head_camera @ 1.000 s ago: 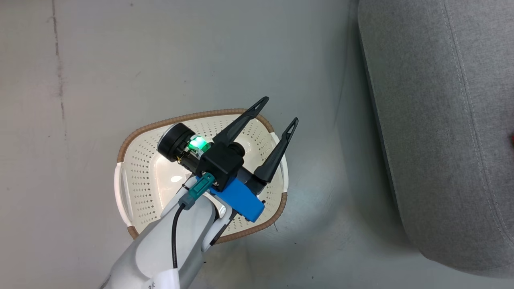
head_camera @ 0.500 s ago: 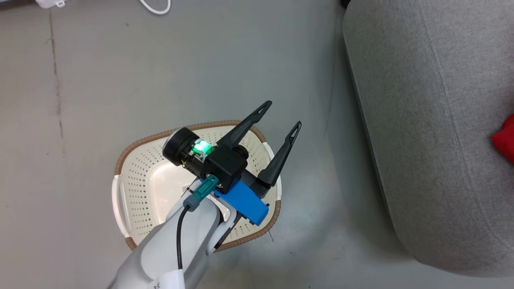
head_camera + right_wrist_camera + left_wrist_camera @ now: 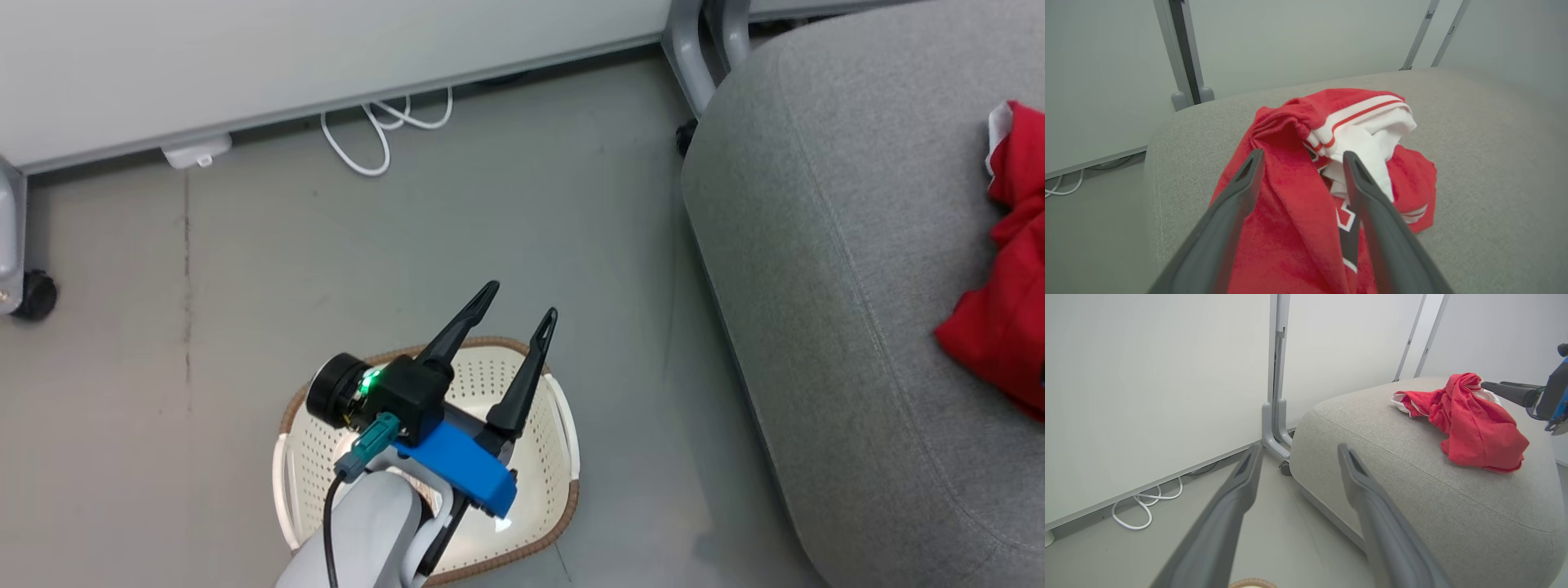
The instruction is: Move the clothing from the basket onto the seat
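The crumpled bright red fabric clothing [image 3: 1290, 212], white-striped at the trim, lies heaped on top of the large grey upholstered seat cushion [image 3: 816, 286], well apart from the basket. My right hand [image 3: 1302, 154] hangs just over the heap, its two dark fingers spread wide and gripping nothing. The cream-white perforated plastic basket [image 3: 540, 408] with a brown woven rim stands on the grey floor [image 3: 490, 204] beside the seat. My left hand [image 3: 522, 299] hovers above it, fingers apart. A white cable [image 3: 367, 139] loops by the pale wall panel [image 3: 326, 49].

No legible text or labels anywhere.
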You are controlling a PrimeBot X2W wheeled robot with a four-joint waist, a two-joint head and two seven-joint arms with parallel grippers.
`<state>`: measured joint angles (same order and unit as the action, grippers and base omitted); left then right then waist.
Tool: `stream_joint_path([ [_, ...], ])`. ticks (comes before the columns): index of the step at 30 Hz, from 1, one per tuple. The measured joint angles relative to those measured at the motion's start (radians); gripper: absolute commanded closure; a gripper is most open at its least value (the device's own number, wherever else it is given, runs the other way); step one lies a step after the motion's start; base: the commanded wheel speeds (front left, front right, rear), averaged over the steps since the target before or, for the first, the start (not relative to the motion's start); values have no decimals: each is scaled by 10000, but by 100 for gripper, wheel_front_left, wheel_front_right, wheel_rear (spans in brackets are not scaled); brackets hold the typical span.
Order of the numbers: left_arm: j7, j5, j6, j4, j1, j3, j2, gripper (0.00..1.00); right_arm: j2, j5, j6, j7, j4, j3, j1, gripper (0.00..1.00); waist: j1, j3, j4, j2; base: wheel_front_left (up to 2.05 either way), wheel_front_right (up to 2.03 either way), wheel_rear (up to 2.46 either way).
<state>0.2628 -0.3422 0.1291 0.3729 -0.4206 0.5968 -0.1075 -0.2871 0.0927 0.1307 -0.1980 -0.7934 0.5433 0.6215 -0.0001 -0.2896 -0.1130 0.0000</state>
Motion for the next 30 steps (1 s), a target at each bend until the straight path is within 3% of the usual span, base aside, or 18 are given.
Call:
stream_joint_path([
  [14,0,336,0,-249,2615,-2479,188,0,1296,-1133,0,144,2911,-2063,-3038,0,-2,2341,261,0,0,0,0],
  [23,0,677,0,-337,3366,-3728,234,0,1971,-1546,0,510,4918,-2987,-4942,0,-2,2888,976,0,0,0,0],
  [30,0,823,0,-357,3574,-4445,242,0,2303,-1825,0,483,5607,-3555,-5881,0,-1,3065,1372,1,0,0,0],
])
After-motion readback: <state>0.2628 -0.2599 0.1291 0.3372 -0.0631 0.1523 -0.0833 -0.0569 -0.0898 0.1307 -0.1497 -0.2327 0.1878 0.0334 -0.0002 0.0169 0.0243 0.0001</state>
